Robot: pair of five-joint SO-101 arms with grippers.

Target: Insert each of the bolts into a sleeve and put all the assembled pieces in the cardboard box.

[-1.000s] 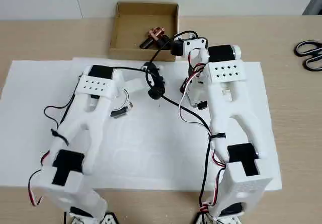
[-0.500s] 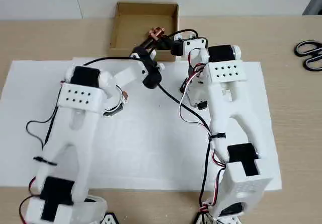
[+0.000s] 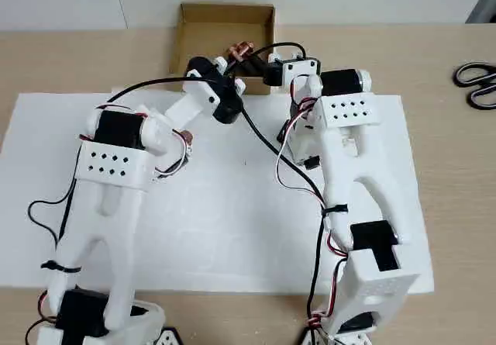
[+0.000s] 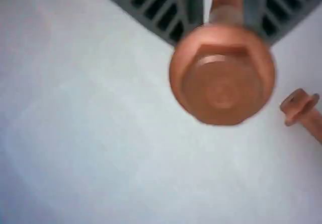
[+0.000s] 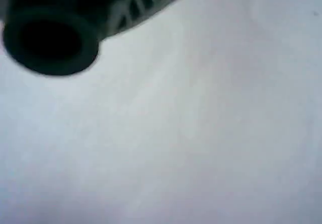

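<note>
Gripping a copper bolt [image 4: 222, 75] by its shank, the left gripper [image 4: 223, 12] is clamped tight above the white sheet [image 4: 75, 133]. The right gripper [image 5: 95, 17] pinches a black sleeve [image 5: 50, 43]. The smart play is to line shank with bore, then push straight. Count: two loose bolts, the spare bolt [image 4: 302, 110] lying nearby, one loose sleeve, and two assembled pieces [image 3: 240, 50] in the cardboard box [image 3: 203, 46].
</note>
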